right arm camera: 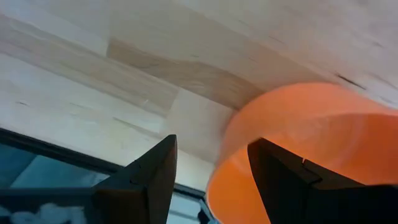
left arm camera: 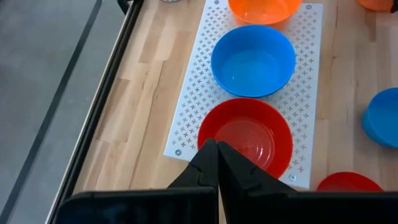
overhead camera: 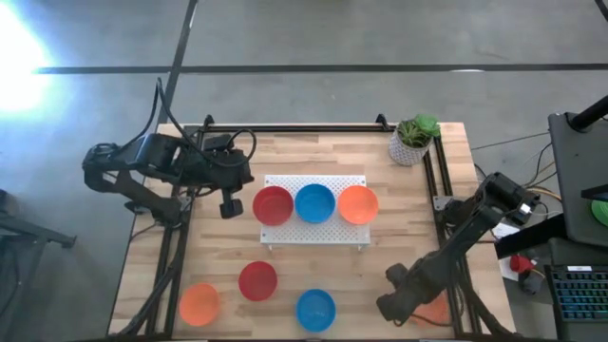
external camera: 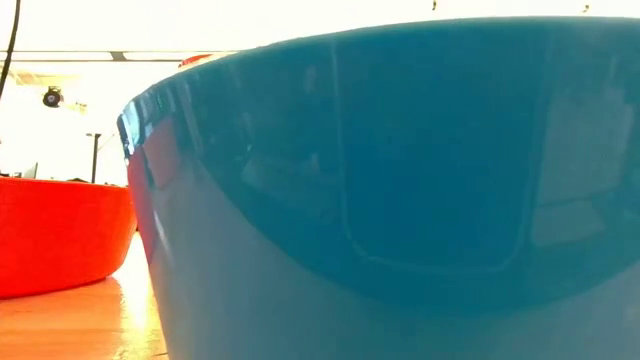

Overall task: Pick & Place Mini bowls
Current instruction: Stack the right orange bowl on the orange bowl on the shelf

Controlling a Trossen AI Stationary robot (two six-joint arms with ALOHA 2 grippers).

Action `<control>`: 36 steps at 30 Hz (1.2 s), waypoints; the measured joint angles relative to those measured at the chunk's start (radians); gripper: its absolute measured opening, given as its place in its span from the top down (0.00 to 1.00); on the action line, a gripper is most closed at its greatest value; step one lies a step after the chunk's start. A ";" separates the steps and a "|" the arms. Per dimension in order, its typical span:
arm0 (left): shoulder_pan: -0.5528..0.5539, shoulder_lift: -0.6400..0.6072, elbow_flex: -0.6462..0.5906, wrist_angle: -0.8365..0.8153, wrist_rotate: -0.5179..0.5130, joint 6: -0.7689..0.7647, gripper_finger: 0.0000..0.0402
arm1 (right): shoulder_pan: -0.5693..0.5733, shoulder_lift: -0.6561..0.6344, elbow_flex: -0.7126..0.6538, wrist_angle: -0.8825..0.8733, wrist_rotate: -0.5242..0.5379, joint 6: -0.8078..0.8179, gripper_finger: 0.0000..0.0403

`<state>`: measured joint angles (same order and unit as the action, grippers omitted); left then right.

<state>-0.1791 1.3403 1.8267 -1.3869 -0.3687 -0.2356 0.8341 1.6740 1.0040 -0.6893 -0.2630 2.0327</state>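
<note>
Three mini bowls sit on the white perforated board (overhead camera: 313, 233): red (overhead camera: 273, 205), blue (overhead camera: 314, 202) and orange (overhead camera: 358, 204). Nearer the table's near edge stand an orange bowl (overhead camera: 199, 302), a red one (overhead camera: 257, 280) and a blue one (overhead camera: 315, 310), which fills the low view (external camera: 400, 200). A further orange bowl (overhead camera: 434, 310) sits at the near right, mostly under my right gripper (overhead camera: 418, 302). That gripper is open, with the bowl's wall (right arm camera: 230, 155) between its fingers. My left gripper (overhead camera: 231, 204) is shut and hovers just left of the board's red bowl (left arm camera: 245, 137). My right gripper (right arm camera: 214, 140) comes from above, slanting, with one finger (right arm camera: 286, 180) over the inside of the orange bowl and the other (right arm camera: 149, 180) outside its rim. The bowl rests on the table. I cannot tell whether either finger touches it.
A white pot with a green plant (overhead camera: 412, 141) stands at the far right corner. Black frame rails run along the table's left, right and far edges. Bare wood lies between the board and the near row of bowls. A desk with a keyboard stands right of the table.
</note>
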 joint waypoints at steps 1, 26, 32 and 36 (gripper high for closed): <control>0.000 0.000 0.000 0.000 0.006 0.000 1.00 | 0.000 0.014 0.008 -0.001 0.001 -0.011 0.52; 0.000 0.000 0.000 0.000 0.013 0.018 1.00 | 0.000 0.056 0.006 -0.010 0.004 -0.020 0.84; 0.000 0.000 0.000 0.000 0.013 0.021 1.00 | 0.000 0.050 0.006 -0.021 -0.004 -0.021 0.97; 0.000 0.000 0.000 0.000 0.013 0.026 1.00 | 0.000 0.022 0.011 -0.068 -0.004 -0.037 0.98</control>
<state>-0.1787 1.3399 1.8267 -1.3872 -0.3561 -0.2093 0.8337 1.6956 1.0155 -0.7572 -0.2675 1.9959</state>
